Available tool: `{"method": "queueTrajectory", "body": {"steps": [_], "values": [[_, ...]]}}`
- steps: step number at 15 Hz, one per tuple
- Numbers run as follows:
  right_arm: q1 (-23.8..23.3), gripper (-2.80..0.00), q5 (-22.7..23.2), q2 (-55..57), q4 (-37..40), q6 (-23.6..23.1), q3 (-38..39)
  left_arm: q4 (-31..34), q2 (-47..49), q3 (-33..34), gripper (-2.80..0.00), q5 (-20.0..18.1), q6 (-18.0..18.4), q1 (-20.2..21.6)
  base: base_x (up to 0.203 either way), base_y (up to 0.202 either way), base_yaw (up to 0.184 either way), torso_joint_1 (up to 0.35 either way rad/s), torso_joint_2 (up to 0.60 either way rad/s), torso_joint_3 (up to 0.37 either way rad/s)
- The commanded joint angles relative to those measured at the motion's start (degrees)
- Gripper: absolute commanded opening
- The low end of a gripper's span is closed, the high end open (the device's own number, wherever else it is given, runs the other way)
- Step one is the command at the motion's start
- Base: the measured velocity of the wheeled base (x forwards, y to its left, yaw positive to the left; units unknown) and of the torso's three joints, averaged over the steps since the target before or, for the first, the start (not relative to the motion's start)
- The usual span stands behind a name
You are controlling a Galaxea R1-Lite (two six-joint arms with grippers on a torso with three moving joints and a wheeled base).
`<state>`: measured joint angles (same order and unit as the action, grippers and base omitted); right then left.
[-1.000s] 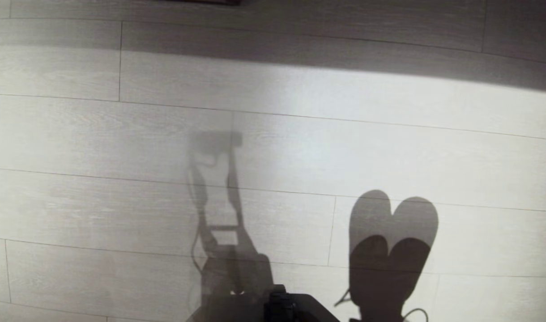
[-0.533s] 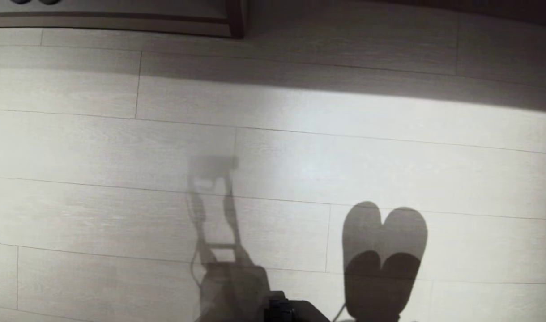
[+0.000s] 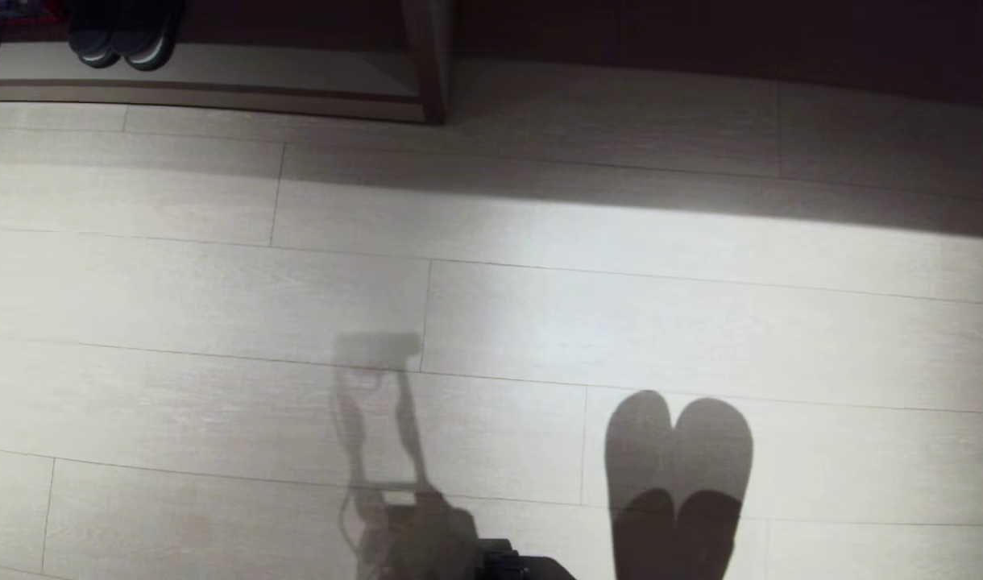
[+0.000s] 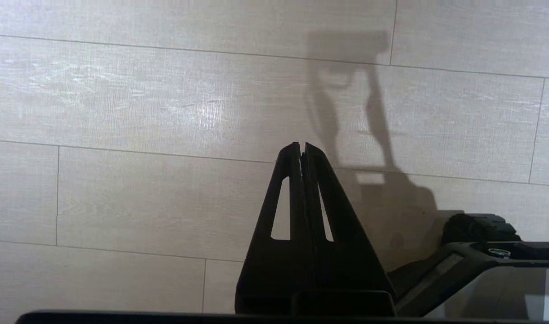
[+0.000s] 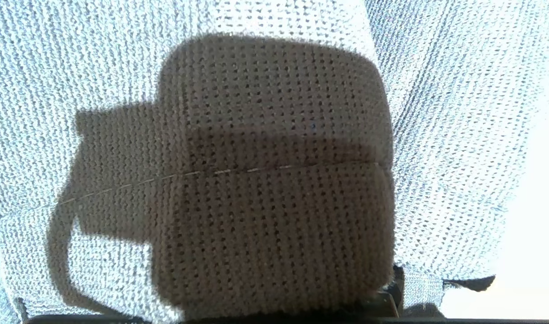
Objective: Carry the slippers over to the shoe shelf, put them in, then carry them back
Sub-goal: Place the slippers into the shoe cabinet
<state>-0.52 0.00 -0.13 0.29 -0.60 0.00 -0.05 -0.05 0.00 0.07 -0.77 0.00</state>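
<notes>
The floor (image 3: 491,306) fills most of the head view. Far ahead on the left stands the shoe shelf (image 3: 217,93), with a dark pair of shoes (image 3: 121,40) inside. The slippers (image 5: 121,67) fill the right wrist view, and the right tool, hidden there, is pinching them. The left tool (image 4: 303,150) is pressed together and empty. This looks like the carrying step. Next, the robot needs to get close to the shelf.

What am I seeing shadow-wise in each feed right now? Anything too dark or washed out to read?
Head view: robot's shadow and a heart-shaped slipper shadow fall on the bright floor; the shoe shelf sits in deep shade. Left wrist view: the shut left gripper is a dark silhouette. Right wrist view: the slippers fill the frame, a blocky shadow across the knit, one edge washed out.
</notes>
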Motion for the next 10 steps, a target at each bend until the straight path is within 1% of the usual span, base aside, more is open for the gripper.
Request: {"method": "queueTrajectory", "body": {"steps": [1, 10], "values": [[0.0, -2.8, 0.1, 0.0, 0.0, 0.0, 0.0, 0.0, 0.0, 0.1, -2.8, 0.0, 0.0, 0.1, 0.0, 0.0, 0.0, 0.007, 0.01, 0.203], [0.0, -2.8, 0.1, 0.0, 0.0, 0.0, 0.0, 0.0, 0.0, 0.1, -2.8, 0.0, 0.0, 0.0, 0.0, 0.0, 0.0, 0.0, 0.0, 0.203]]}}
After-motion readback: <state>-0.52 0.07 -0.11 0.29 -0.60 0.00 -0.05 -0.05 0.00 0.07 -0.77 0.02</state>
